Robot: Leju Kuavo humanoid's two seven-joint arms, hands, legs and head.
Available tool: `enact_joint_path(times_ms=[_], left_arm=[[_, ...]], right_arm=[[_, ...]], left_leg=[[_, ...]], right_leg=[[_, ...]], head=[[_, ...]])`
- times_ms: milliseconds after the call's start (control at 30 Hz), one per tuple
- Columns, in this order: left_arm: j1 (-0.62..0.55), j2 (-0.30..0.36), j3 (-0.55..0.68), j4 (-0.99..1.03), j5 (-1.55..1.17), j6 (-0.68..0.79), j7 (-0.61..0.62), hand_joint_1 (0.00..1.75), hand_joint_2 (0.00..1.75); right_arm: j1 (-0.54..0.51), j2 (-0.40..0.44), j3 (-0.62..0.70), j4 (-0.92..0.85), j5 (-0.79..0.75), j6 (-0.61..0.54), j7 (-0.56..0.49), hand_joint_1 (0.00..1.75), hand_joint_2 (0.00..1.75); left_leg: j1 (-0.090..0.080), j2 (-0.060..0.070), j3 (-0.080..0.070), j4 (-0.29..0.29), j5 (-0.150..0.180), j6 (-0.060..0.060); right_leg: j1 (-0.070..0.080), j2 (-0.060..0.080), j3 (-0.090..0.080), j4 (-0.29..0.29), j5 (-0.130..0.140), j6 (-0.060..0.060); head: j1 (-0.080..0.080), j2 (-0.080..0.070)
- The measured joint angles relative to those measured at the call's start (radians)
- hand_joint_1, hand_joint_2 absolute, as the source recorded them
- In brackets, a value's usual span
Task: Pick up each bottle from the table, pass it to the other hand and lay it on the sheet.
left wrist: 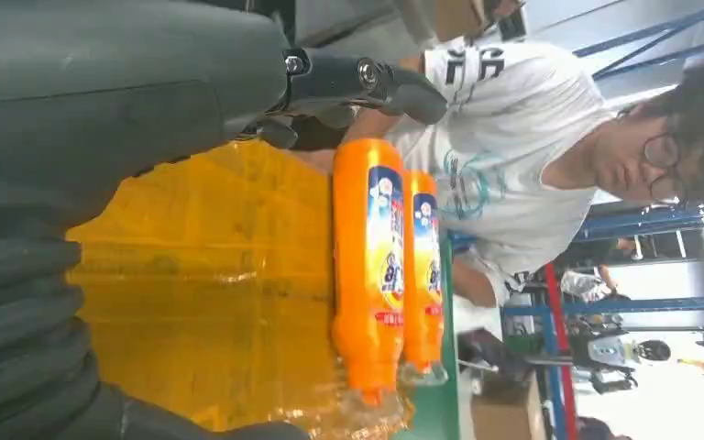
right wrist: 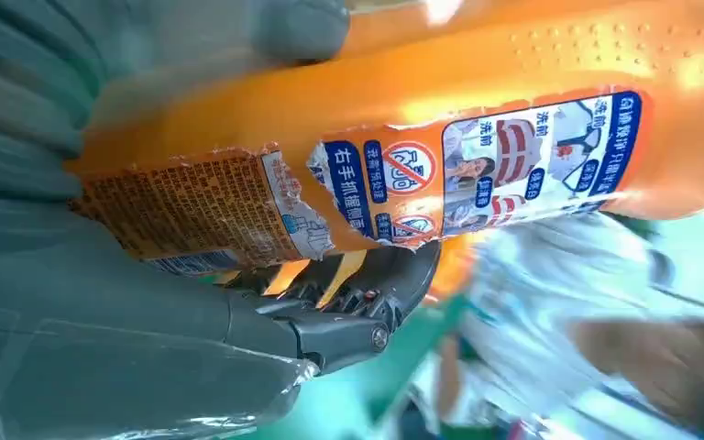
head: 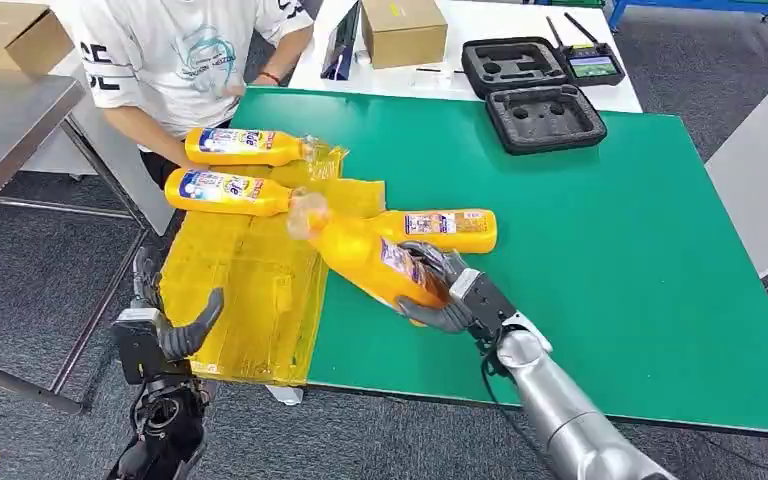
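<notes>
right hand (head: 438, 290), lower centre of the head view: fingers wrapped around the base end of an orange detergent bottle (head: 360, 250), which it holds clear of the bench, tilted, clear cap pointing to the upper left, toward the sheet. the right wrist view confirms the grip: thumb and dark fingers (right wrist: 367, 293) close around the torn label.

left hand (head: 165, 320), lower left of the frame: holds nothing, fingers spread and upturned, over the near left edge of the yellow sheet (head: 250, 290), well apart from the held bottle.

two bottles (head: 230, 168) lie side by side on the sheet's far end, upper left; another bottle (head: 445, 228) lies on the green bench (head: 610, 260) just beyond the held one, at centre frame.

judgement: step in hand is the pass, pickup done, handover not yet made. the next move calls for bringing the cap end to the left hand, which must close before the right lets go.
</notes>
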Motion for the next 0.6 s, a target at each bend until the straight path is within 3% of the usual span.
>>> enact_joint_path(times_ms=[367,600], left_arm=[[0.073,-0.006,-0.011,-0.135,0.101,-0.136,0.04,0.0,1.75],[0.095,-0.004,-0.094,-0.206,0.16,-0.396,0.134,0.0,1.75]], right_arm=[[0.047,0.055,-0.017,-0.092,-0.026,-0.061,0.0,1.75,1.75],[0.076,0.077,-0.014,-0.082,-0.065,-0.032,0.0,1.75,1.75]], left_leg=[[0.0,0.0,-0.001,0.0,0.0,0.0],[0.0,0.0,-0.001,0.0,0.0,0.0]], right_leg=[[0.0,0.0,0.0,0.0,0.0,0.0],[0.0,0.0,-0.001,0.0,0.0,0.0]], head=[[0.0,0.0],[0.0,0.0]])
